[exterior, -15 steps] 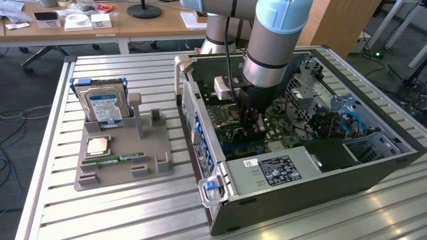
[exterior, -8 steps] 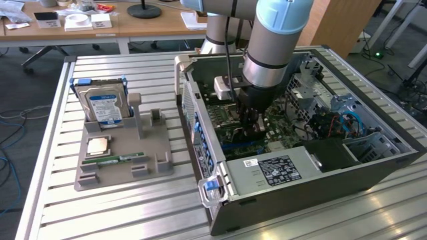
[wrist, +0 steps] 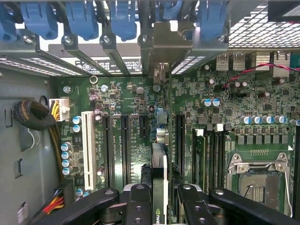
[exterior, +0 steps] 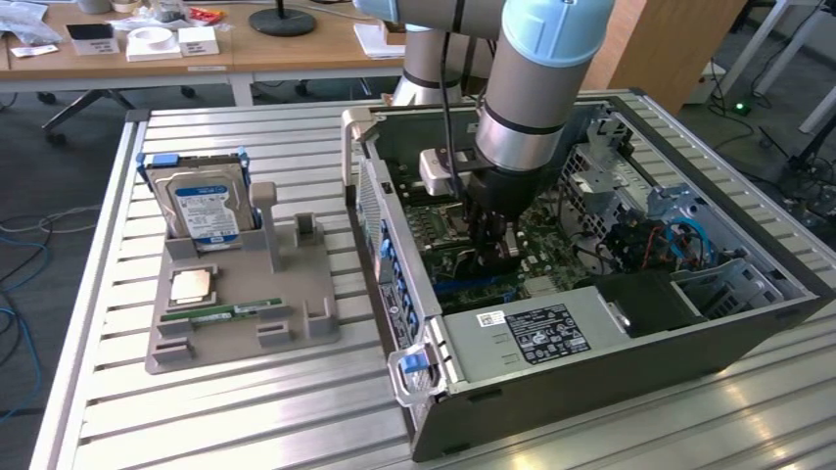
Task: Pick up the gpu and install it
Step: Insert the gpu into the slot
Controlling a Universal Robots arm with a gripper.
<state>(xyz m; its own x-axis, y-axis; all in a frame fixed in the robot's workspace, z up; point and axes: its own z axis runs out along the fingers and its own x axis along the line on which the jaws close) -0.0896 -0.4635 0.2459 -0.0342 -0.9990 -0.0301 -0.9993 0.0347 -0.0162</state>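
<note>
The tool, inside the open computer case on the table, is closed on the gpu. The card stands edge-on between the fingers, directly beneath the wrist. Its long axis runs parallel to the black expansion slots of the motherboard and points away from the tool toward the blue-latched bracket bays on the far wall.

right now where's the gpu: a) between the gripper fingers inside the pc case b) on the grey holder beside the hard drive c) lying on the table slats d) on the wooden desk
a: the gripper holds the gpu edge-on over the motherboard.
</note>
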